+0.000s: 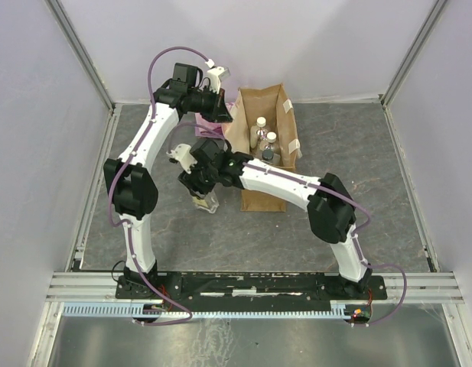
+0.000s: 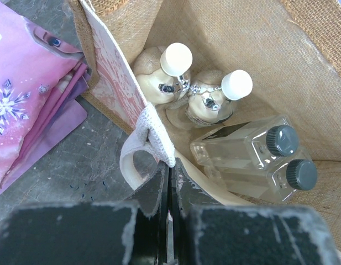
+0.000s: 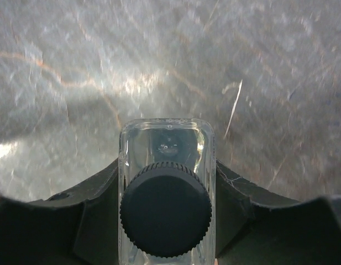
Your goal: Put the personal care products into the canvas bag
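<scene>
Table: the grey marbled table [image 1: 373,191] fills the middle of the overhead view.
Bag: the tan bag [image 1: 258,99] stands open at upper centre.
Packet: the pink packet [image 2: 32,83] lies just left of the bag.
Inside the bag: two round bottles [image 2: 164,77] with white caps and two squarish bottles [image 2: 247,146] with dark caps.
Fifth bottle: the fifth bottle [image 3: 166,138], squarish and dark-capped, is outside the bag, to its left.
Left gripper: my left gripper [image 2: 169,171] is pinched tight on the bag's pale handle [image 2: 153,132].
Right gripper: my right gripper [image 3: 166,165] is closed against both sides of the fifth bottle.
</scene>
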Robot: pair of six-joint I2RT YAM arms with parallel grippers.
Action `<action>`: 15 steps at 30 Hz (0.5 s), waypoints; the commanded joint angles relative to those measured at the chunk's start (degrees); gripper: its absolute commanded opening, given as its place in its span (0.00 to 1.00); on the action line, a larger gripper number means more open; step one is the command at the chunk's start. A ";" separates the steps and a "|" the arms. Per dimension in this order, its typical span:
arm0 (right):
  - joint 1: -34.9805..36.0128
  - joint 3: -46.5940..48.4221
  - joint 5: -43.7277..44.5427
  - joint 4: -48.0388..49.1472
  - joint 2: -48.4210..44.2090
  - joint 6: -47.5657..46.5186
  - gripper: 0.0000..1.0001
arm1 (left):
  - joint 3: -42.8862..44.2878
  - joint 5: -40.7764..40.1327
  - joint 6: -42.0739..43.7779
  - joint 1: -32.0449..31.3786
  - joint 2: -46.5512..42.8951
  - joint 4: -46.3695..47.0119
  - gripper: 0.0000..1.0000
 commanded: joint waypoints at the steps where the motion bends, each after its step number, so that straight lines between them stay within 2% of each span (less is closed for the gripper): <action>1: 0.12 4.82 -0.79 -8.57 -11.09 0.96 0.00 | 3.09 1.74 1.81 0.36 -0.61 1.80 0.03; 4: 0.07 6.34 -1.38 -14.69 -14.55 1.48 0.00 | 3.34 1.74 1.75 0.37 -0.82 1.88 0.03; 9: -0.04 16.17 -2.43 -28.25 -16.96 0.36 0.00 | 3.61 1.23 1.82 0.34 -0.63 1.82 0.03; 15: -1.01 27.50 -1.43 -39.14 -18.86 0.10 0.00 | 3.49 1.04 1.70 0.38 -0.48 1.78 0.03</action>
